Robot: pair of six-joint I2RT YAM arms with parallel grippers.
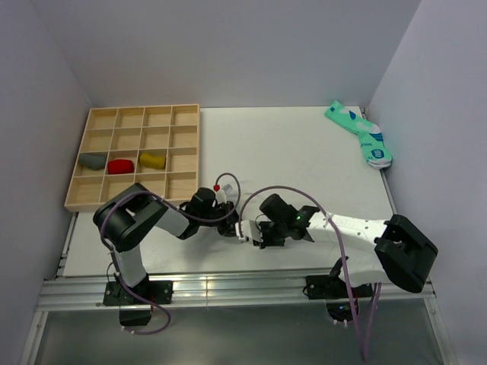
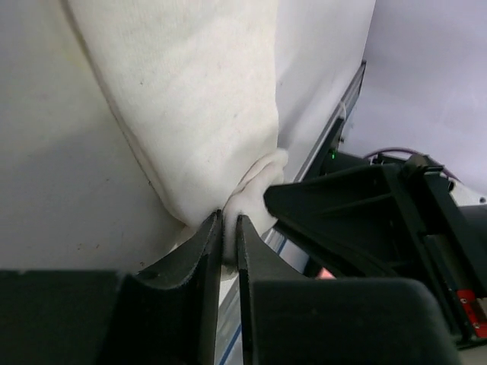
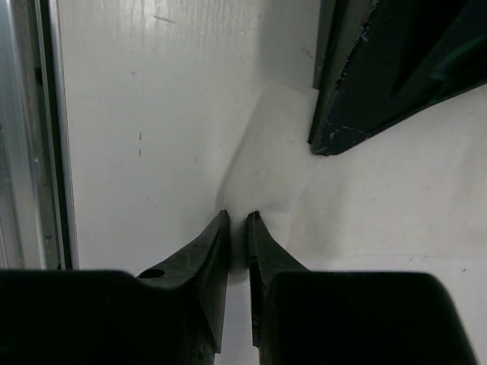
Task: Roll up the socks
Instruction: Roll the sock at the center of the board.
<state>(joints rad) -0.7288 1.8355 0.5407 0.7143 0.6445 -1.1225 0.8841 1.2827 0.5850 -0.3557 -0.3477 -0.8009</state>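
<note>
Near the wooden tray (image 1: 144, 107), the white sock (image 2: 198, 99) is pinched by the left gripper (image 2: 230, 219) and the right gripper (image 3: 237, 217). It is not rolled yet.

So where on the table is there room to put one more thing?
The widest bare patch is the middle of the table, between the wooden tray and the teal socks. The tray's two far rows are bare too. The near edge is crowded: the left hand and right hand close on the white sock.

white table (image 1: 289, 152) carries wooden tray (image 1: 144, 107), teal socks (image 1: 361, 135), white sock (image 2: 198, 99)
</note>
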